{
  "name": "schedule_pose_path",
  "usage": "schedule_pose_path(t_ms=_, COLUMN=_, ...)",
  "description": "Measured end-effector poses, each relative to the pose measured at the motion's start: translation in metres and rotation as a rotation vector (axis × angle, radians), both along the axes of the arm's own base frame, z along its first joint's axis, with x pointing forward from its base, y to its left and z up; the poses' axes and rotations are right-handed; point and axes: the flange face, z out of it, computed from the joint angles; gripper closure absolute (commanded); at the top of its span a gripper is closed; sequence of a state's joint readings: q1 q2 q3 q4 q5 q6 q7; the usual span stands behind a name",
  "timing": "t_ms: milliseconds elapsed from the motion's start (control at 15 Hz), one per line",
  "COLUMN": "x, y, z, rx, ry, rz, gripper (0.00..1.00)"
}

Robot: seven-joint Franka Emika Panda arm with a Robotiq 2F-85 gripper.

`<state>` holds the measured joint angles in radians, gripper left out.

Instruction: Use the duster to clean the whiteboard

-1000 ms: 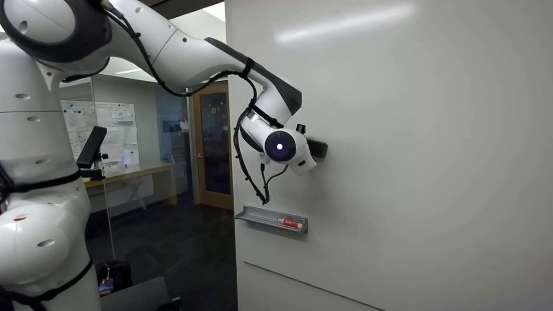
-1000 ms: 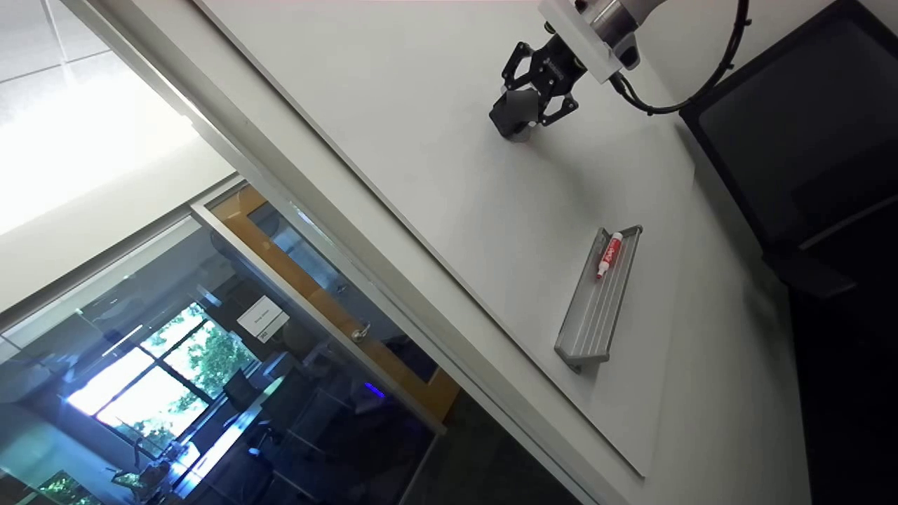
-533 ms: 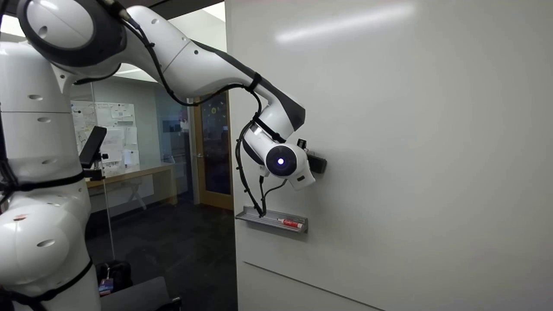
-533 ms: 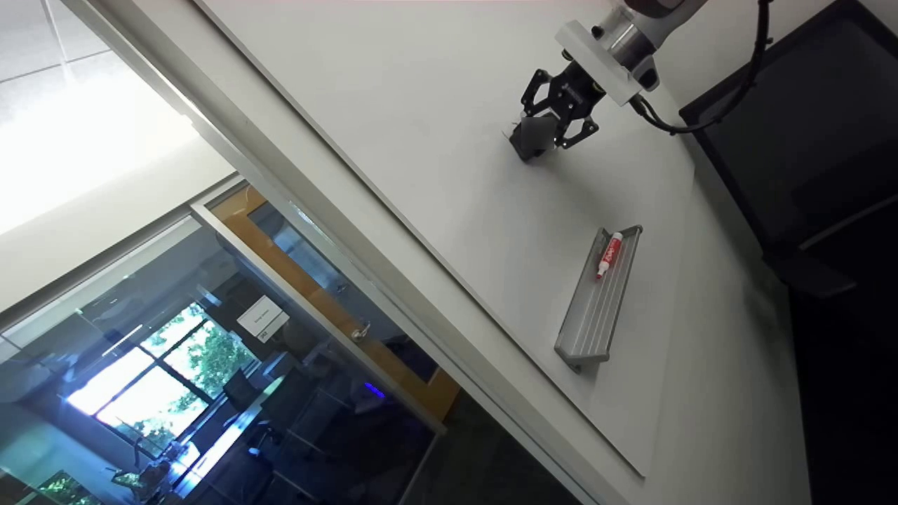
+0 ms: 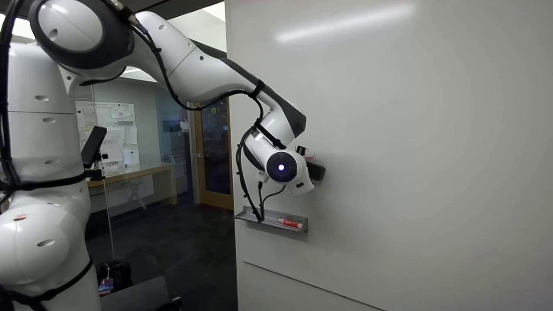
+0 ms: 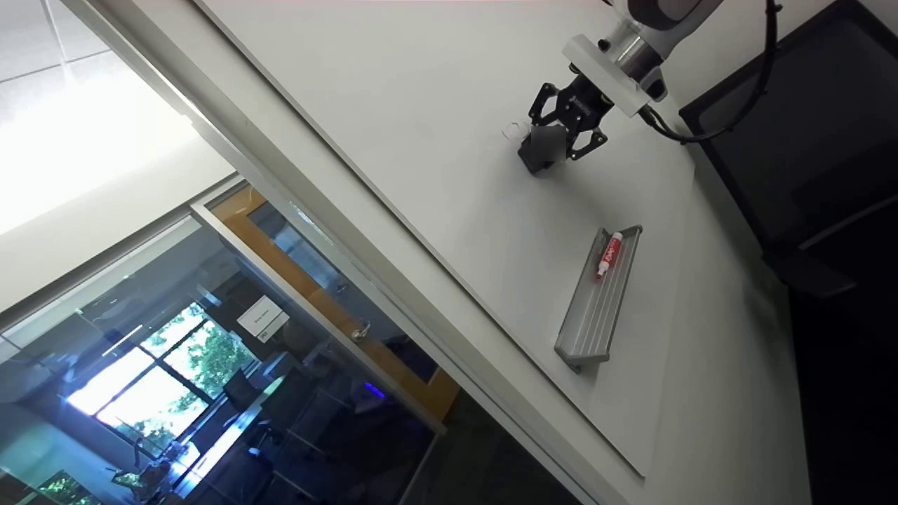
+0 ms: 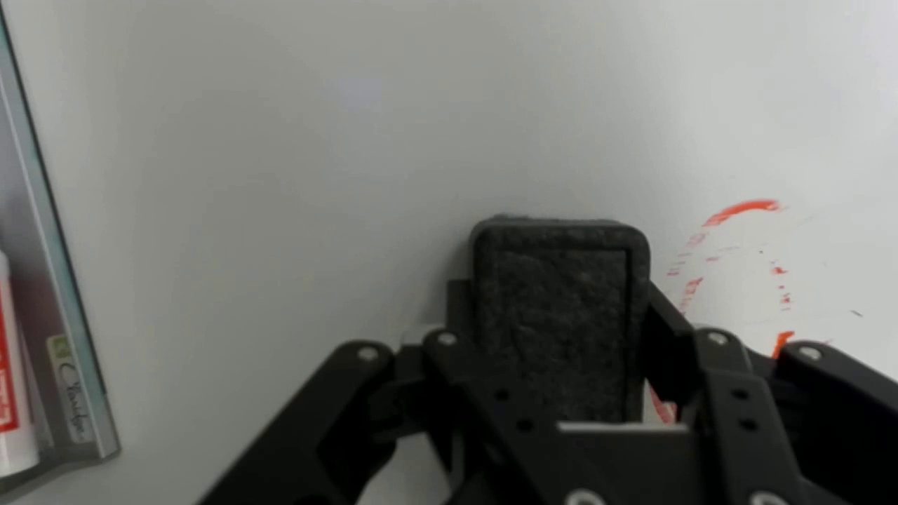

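Observation:
The duster (image 7: 561, 294) is a dark rectangular block. My gripper (image 7: 561, 319) is shut on it, one finger on each long side. In an exterior view the duster (image 6: 532, 160) is against or very close to the whiteboard (image 6: 435, 133), above the ledge; contact cannot be told for sure. The duster's end (image 5: 317, 171) also shows past the wrist in an exterior view, before the pale whiteboard (image 5: 414, 155). Broken red marks (image 7: 744, 209) lie on the board beside the duster in the wrist view, partly hidden by the right finger. They show faintly in an exterior view (image 6: 514, 130).
A grey ledge (image 6: 593, 315) with a red marker (image 6: 610, 254) sticks out of the board below the gripper. The arm's cable (image 5: 262, 207) hangs down in front of the ledge in an exterior view. A glass wall and wooden door (image 5: 212, 147) stand beyond the board's edge.
The arm and gripper have moved down the board towards the ledge, still holding the duster. Red marks above the duster have come into view.

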<state>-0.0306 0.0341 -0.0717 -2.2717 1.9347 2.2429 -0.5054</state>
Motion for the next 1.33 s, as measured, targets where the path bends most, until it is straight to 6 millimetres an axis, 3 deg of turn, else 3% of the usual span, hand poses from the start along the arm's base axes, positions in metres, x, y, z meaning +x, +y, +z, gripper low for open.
schedule_pose_path(t_ms=267, x=0.0, y=0.001, z=0.015, rx=0.005, ry=-0.032, rz=0.007, gripper=0.68)
schedule_pose_path(t_ms=933, x=-0.002, y=0.02, z=0.097, rx=0.063, ry=-0.221, rz=0.102, gripper=0.68)
schedule_pose_path(t_ms=1333, x=-0.001, y=0.022, z=0.095, rx=0.09, ry=-0.221, rz=0.123, gripper=0.68)
